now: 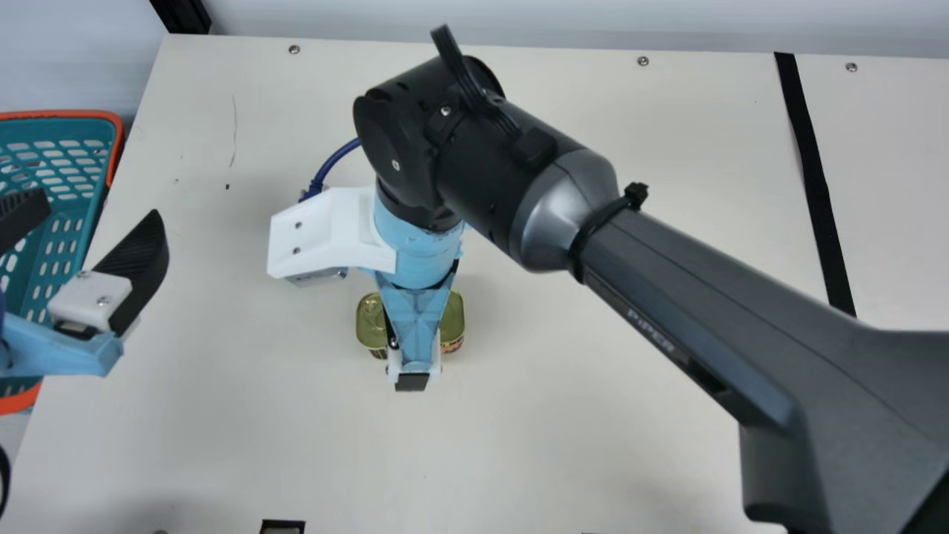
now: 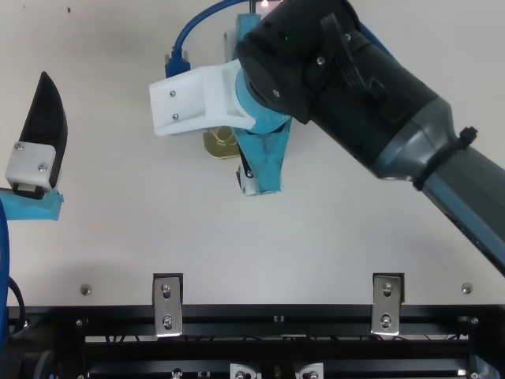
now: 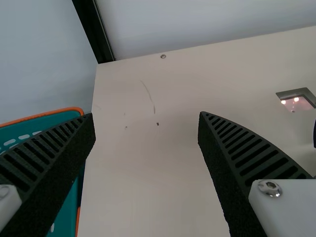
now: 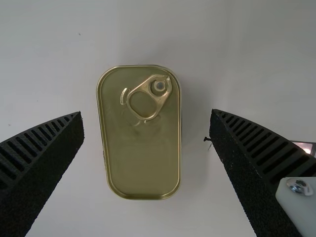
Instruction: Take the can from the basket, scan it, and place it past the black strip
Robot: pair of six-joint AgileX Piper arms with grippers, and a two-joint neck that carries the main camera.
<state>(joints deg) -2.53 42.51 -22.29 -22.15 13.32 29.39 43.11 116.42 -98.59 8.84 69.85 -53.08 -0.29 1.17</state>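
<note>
The can (image 1: 452,315) lies flat on the worktop (image 1: 245,430), well apart from the basket (image 1: 74,114), its closed lid (image 4: 140,168) facing up. My right end effector (image 4: 146,112) is lowered over it with the fingers parted, one on each long side of the can; I see a gap on both sides, so it isn't gripped. My left end effector (image 3: 146,114) is at the basket's edge, fingers wide apart with nothing between them.

As for progress, the can is out of the basket, so I count that part done. Whether it has been scanned I can't tell. A lit window (image 3: 296,102) is on the worktop, well away from the basket, and I take it to be the scanner. The placing is certainly left: the black strip (image 1: 815,178) runs much farther from the basket than the can lies, and the can is on the basket's side of it. Next, I judge, I should close evenly on the long sides and lift; off-centre, the can could twist.

The basket has slotted walls, partly hidden behind my left end effector, and I can't make out what it may hold. The can itself looks sealed.
</note>
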